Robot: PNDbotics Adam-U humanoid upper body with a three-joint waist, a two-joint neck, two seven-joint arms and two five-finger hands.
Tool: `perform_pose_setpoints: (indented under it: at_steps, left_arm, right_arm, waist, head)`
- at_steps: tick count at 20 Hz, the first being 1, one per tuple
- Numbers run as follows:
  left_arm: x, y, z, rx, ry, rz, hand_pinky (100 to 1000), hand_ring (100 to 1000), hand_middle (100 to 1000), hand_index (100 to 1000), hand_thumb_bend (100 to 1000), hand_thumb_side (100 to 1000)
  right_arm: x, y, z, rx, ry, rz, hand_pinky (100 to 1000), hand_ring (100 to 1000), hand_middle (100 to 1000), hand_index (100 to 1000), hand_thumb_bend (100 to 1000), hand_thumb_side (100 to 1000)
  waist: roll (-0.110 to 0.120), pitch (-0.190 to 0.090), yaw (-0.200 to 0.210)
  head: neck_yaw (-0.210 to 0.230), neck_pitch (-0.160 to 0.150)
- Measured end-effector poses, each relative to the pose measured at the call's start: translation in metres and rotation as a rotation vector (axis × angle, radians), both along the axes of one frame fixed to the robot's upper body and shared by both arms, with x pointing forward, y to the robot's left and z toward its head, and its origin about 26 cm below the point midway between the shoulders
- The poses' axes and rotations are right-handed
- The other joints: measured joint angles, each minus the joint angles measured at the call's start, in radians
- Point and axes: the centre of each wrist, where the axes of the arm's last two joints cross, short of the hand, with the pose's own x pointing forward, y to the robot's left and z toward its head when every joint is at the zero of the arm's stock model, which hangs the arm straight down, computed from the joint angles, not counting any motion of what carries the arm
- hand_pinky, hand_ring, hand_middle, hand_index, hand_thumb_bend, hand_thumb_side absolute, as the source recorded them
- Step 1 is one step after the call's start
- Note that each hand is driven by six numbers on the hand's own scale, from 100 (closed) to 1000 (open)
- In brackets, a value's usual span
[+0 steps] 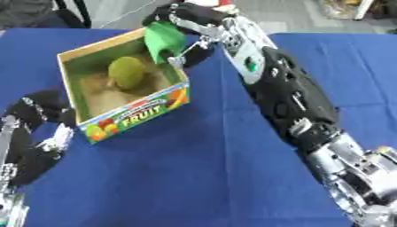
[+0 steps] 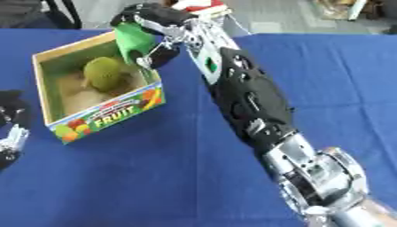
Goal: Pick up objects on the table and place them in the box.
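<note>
An open cardboard box with "FRUIT" printed on its front stands on the blue table at the upper left. Inside it lies a bumpy olive-green fruit. My right arm reaches across from the lower right, and my right hand is over the box's far right corner, fingers curled round a bright green object that hangs over the box's edge. My left hand hovers at the left edge, just left of the box's front corner, with curled fingers holding nothing.
A blue cloth covers the table. Something red and white shows behind my right hand at the far edge. Grey floor and dark furniture lie beyond the table.
</note>
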Motion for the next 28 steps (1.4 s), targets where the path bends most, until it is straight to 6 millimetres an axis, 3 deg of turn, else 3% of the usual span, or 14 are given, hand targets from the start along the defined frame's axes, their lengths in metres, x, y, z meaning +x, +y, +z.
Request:
perform_pose_setpoints:
  at_steps: [1, 2, 6, 8, 12, 18, 28]
  left_arm:
    - [0.000, 0.000, 0.000, 0.000, 0.000, 0.000, 565, 578, 561, 761, 284, 434]
    - [0.000, 0.000, 0.000, -0.001, 0.000, -0.001, 565, 577, 560, 761, 285, 435]
    - [0.000, -0.001, 0.001, 0.000, 0.001, -0.006, 566, 577, 559, 761, 284, 435]
    - [0.000, -0.001, 0.000, 0.001, 0.002, -0.010, 566, 577, 559, 761, 284, 436]
    - [0.000, -0.003, 0.000, -0.001, 0.004, -0.013, 566, 577, 559, 761, 288, 434]
    - [0.000, -0.003, -0.001, -0.005, 0.005, -0.014, 567, 576, 558, 761, 285, 436]
    - [0.001, -0.003, -0.001, -0.005, 0.007, -0.013, 568, 576, 558, 761, 284, 436]
  right_arm:
    - [0.000, 0.001, 0.000, -0.002, -0.001, 0.003, 614, 725, 712, 821, 100, 100]
    - [0.000, 0.001, 0.000, -0.004, -0.002, 0.004, 739, 811, 853, 951, 100, 100]
    - [-0.003, 0.010, -0.020, -0.036, 0.027, 0.011, 759, 841, 882, 971, 100, 100]
    - [-0.005, 0.016, -0.027, -0.048, 0.026, 0.008, 775, 860, 902, 981, 100, 160]
    - [-0.006, 0.020, -0.036, -0.066, -0.003, -0.006, 836, 920, 953, 1000, 100, 375]
    - [-0.005, 0.019, -0.041, -0.079, -0.056, -0.021, 912, 1000, 1000, 1000, 114, 502]
    - [-0.005, 0.017, -0.045, -0.057, -0.078, -0.016, 933, 1000, 1000, 1000, 106, 486]
  waist:
    - [0.000, 0.000, 0.000]
    - [0.000, 0.000, 0.000]
    - [-0.003, 0.005, 0.022]
    - [-0.006, 0.005, 0.022]
    - [-0.006, 0.006, 0.022]
    - [-0.006, 0.006, 0.021]
    - [-0.005, 0.006, 0.011]
  head:
    - [0.000, 0.000]
    - [0.000, -0.001]
    - [-0.006, -0.001]
    - [-0.008, -0.001]
    - [-0.009, -0.001]
    - [-0.009, -0.001]
    - [-0.008, -0.001]
